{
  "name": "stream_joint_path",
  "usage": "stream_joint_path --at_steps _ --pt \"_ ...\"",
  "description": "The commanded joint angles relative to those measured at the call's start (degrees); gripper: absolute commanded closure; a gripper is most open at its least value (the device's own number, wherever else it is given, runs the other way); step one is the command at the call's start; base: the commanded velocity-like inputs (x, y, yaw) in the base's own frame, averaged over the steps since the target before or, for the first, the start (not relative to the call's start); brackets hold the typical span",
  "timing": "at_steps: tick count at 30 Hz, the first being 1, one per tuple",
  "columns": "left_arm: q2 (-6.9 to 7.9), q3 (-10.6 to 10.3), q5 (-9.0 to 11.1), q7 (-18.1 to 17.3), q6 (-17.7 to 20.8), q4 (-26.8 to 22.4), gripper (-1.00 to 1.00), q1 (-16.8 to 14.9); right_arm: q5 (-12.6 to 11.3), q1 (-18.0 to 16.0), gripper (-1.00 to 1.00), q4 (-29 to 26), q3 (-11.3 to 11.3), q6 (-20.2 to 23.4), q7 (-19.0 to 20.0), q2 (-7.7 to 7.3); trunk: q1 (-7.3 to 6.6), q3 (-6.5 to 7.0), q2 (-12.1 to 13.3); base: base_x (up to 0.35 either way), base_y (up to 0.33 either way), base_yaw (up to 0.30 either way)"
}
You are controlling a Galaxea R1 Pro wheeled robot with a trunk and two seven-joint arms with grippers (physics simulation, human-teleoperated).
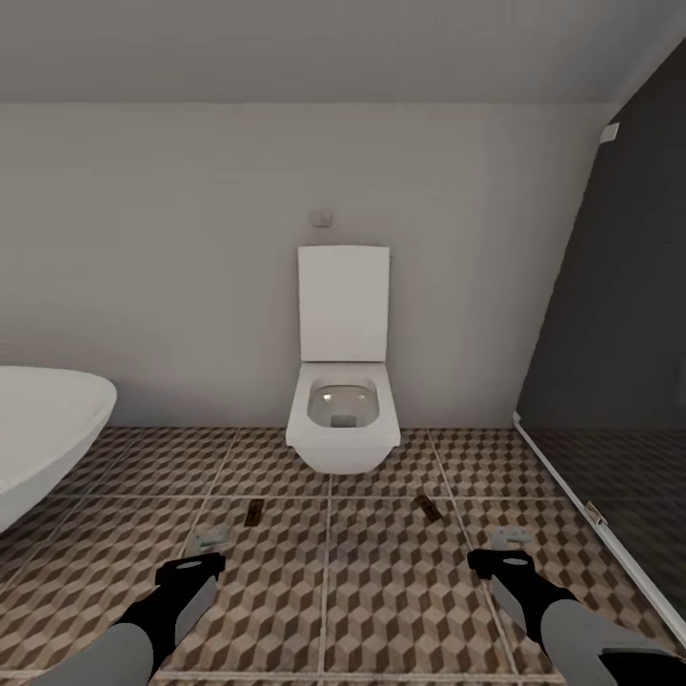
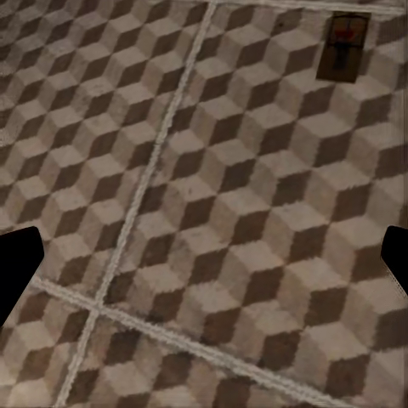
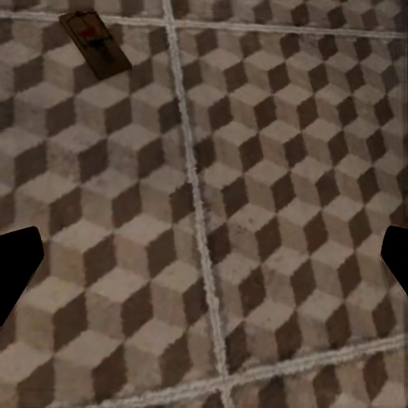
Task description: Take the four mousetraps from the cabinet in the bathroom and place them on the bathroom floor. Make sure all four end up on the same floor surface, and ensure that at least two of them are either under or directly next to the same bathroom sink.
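Note:
Two mousetraps lie flat on the bathroom floor (image 1: 381,591) in front of the toilet, one to the left (image 1: 254,514) and one to the right (image 1: 429,507). My left gripper (image 1: 208,539) hovers low over the tiles, just left of and nearer than the left mousetrap (image 2: 344,48). It is open, with bare floor between its dark fingertips (image 2: 17,263). My right gripper (image 1: 512,536) hangs to the right of the right mousetrap (image 3: 95,42), open too and holding nothing. The cabinet and the sink are out of view.
A white toilet (image 1: 343,419) with its lid up stands against the back wall. A white bathtub (image 1: 43,429) juts in at the left. A dark glass shower wall (image 1: 610,381) with a pale floor rail closes off the right side.

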Motion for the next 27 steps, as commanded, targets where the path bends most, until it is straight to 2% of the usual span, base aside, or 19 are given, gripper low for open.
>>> stream_joint_path --at_steps 1,23,27 --pt "0.07 -0.48 0.32 0.41 0.37 -0.15 -1.0 -0.01 -0.02 -0.01 -1.0 -0.11 0.13 0.35 -0.34 0.0 -0.04 0.17 0.0 0.0 0.0 0.0" --pt "0.04 -0.57 0.29 0.42 0.26 -0.16 -1.0 -0.01 -0.01 -0.01 -1.0 -0.11 0.14 0.64 -1.98 0.18 -0.61 5.05 0.3 0.0 0.0 0.0" --pt "0.05 -0.57 0.27 0.42 0.26 -0.16 -1.0 -0.01 -0.01 -0.01 -1.0 -0.11 0.14 0.74 -1.99 0.22 -1.49 5.76 1.91 0.0 0.0 0.0"
